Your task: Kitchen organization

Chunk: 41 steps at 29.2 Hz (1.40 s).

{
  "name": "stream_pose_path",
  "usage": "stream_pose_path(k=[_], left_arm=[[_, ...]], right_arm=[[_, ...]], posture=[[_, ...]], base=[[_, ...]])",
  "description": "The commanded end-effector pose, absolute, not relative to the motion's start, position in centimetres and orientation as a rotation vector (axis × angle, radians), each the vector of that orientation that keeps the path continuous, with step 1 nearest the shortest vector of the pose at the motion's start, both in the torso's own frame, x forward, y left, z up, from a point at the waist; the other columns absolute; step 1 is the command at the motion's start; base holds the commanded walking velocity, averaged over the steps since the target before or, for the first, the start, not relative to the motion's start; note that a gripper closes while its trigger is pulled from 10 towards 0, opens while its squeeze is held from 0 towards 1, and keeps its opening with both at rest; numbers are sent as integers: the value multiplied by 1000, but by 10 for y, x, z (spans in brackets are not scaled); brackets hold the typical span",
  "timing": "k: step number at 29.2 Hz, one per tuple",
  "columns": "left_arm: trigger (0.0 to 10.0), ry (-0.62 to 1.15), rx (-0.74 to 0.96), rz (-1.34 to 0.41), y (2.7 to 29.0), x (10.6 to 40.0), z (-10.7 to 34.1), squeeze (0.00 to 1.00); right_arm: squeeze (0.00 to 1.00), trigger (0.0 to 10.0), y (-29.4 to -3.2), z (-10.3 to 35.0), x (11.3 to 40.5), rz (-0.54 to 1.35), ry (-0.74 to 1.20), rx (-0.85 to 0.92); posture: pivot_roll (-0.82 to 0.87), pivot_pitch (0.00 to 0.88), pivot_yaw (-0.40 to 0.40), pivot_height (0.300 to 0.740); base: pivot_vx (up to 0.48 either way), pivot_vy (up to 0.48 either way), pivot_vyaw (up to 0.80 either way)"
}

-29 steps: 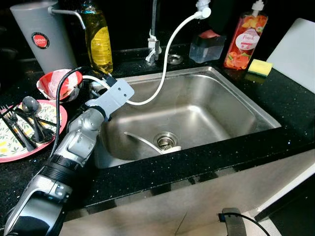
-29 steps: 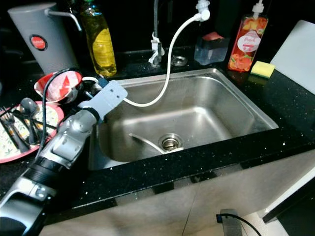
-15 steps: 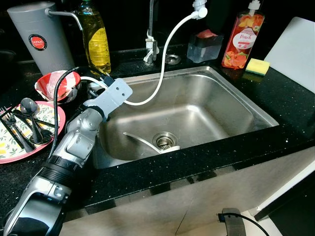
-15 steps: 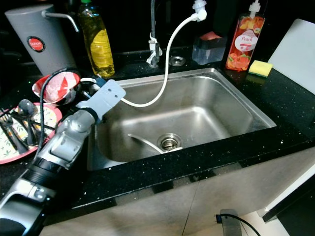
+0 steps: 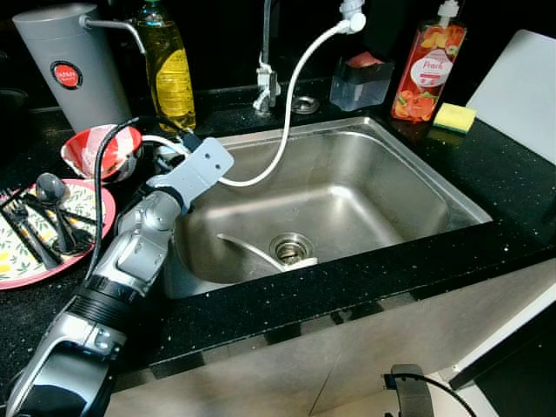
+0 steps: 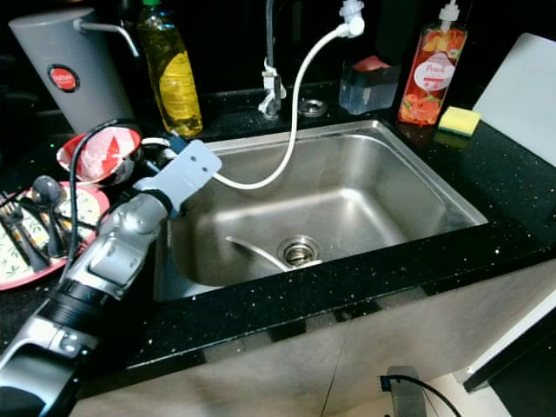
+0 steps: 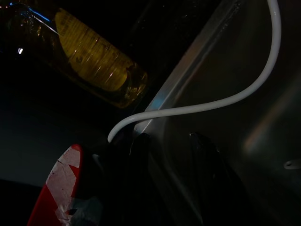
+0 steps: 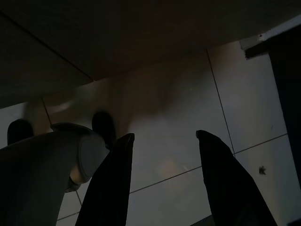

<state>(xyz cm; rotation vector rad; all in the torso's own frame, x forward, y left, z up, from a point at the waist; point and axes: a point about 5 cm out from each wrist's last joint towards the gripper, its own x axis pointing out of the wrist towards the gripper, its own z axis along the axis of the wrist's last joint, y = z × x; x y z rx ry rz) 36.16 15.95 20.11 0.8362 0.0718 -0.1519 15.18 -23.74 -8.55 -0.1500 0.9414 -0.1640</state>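
Observation:
My left arm (image 5: 143, 239) reaches over the counter to the left rim of the steel sink (image 5: 304, 130), right beside a red and white bowl (image 5: 102, 149). In the left wrist view my left gripper (image 7: 170, 139) is open, its fingers (image 7: 141, 179) straddling the sink's edge with nothing held. A white hose (image 5: 282, 122) hangs from the tap into the sink, just past the fingertips. A pink plate (image 5: 35, 265) with dark cutlery lies left of the arm. My right gripper (image 8: 162, 136) hangs open above a tiled floor.
A grey jug (image 5: 65, 65) and a yellow bottle (image 5: 169, 74) stand behind the bowl. A peach soap bottle (image 5: 426, 69), a yellow sponge (image 5: 458, 117), a clear holder (image 5: 363, 80) and a white board (image 5: 526, 91) are at the back right. A white utensil (image 5: 252, 250) lies by the drain (image 5: 291, 248).
The camera shifted slightly a second ago. The left arm stays at the sink's left rim with little visible motion.

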Motion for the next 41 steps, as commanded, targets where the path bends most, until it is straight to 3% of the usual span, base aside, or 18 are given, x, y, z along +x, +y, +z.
stream_pose_path(k=[1, 41], left_arm=[[10000, 83, 851, -140, 165, 359, 200, 0], [10000, 85, 851, -138, 163, 361, 200, 0]], right_arm=[[0, 10000, -234, -85, 155, -159, 925, -152], [0, 10000, -233, -83, 158, -153, 917, -157]], posture=[[-37, 0, 19, 740], [-33, 0, 10, 740]], base=[[0, 0, 0], [0, 0, 0]])
